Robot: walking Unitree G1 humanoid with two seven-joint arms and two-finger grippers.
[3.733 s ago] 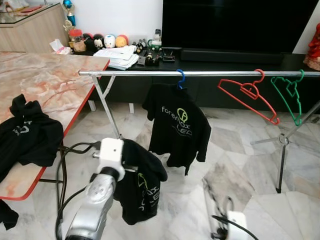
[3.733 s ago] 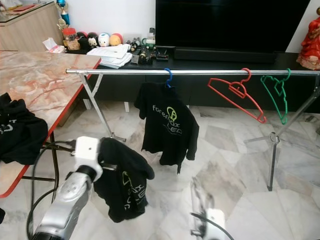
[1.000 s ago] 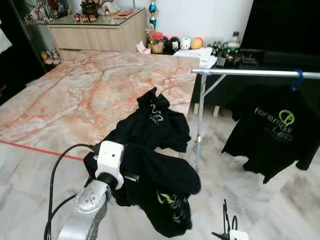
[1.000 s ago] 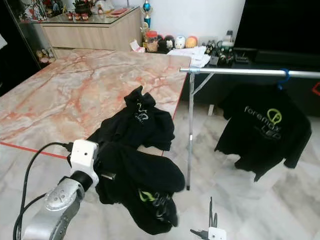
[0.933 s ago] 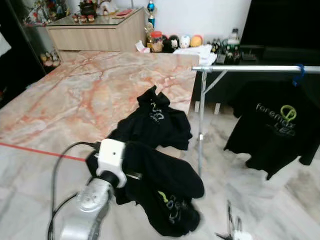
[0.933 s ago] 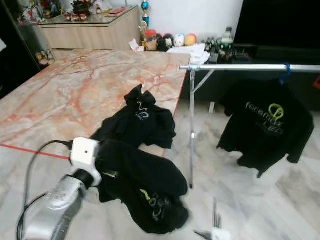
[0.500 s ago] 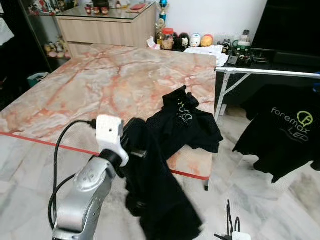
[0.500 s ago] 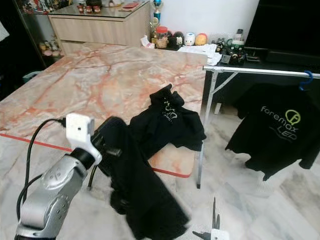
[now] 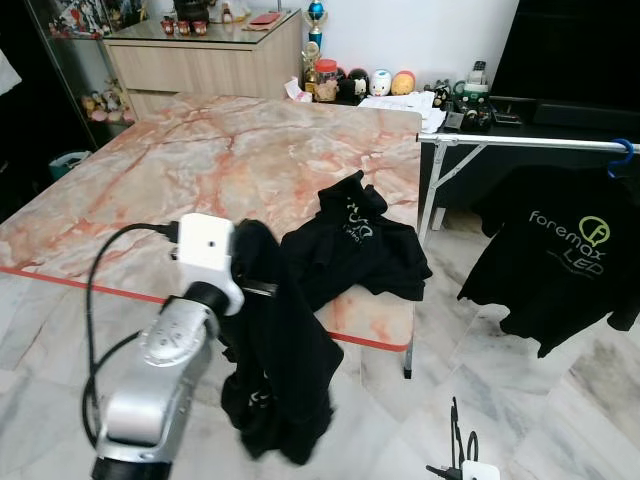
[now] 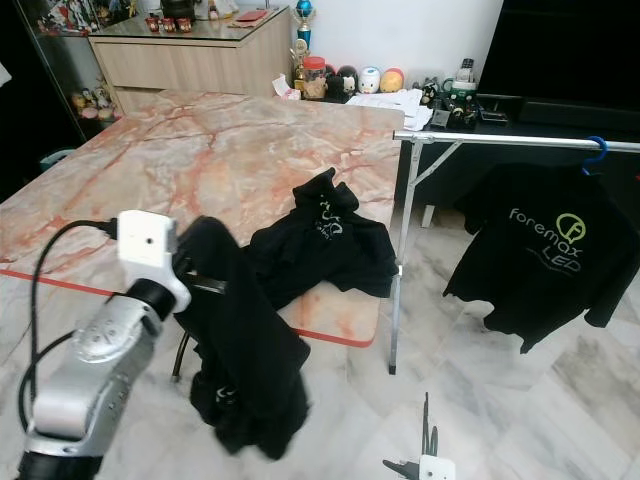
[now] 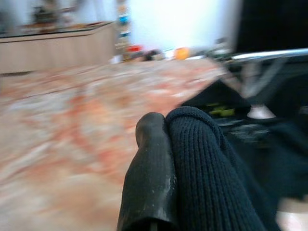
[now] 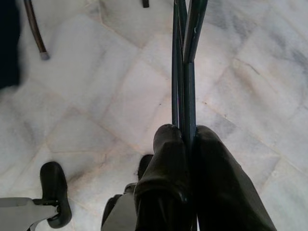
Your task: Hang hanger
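The left gripper [image 11: 166,159] is clenched on a black garment [image 9: 285,370] that droops from it toward the floor at 6 o'clock, in front of the marble table [image 9: 200,170]. The right gripper [image 12: 185,139] is low at 5 o'clock, its fingers [image 12: 163,178] pinched on a thin black hanger [image 12: 185,57] above the pale floor tiles [image 12: 96,96].

In view: one table, one metal rail [image 10: 520,141] at 2 o'clock, one black printed shirt [image 10: 545,250] hung there on a blue hook [image 10: 597,146], and a second black garment heaped at the table's near corner [image 9: 360,245]. The table corner and that heap lie between the held garment and the rail. A sideboard with small figures [image 9: 375,82] stands at 12 o'clock.

Half a second ago the held cloth swung out blurred toward 5 o'clock; now it hangs straighter, and the left arm sits further left in the view.
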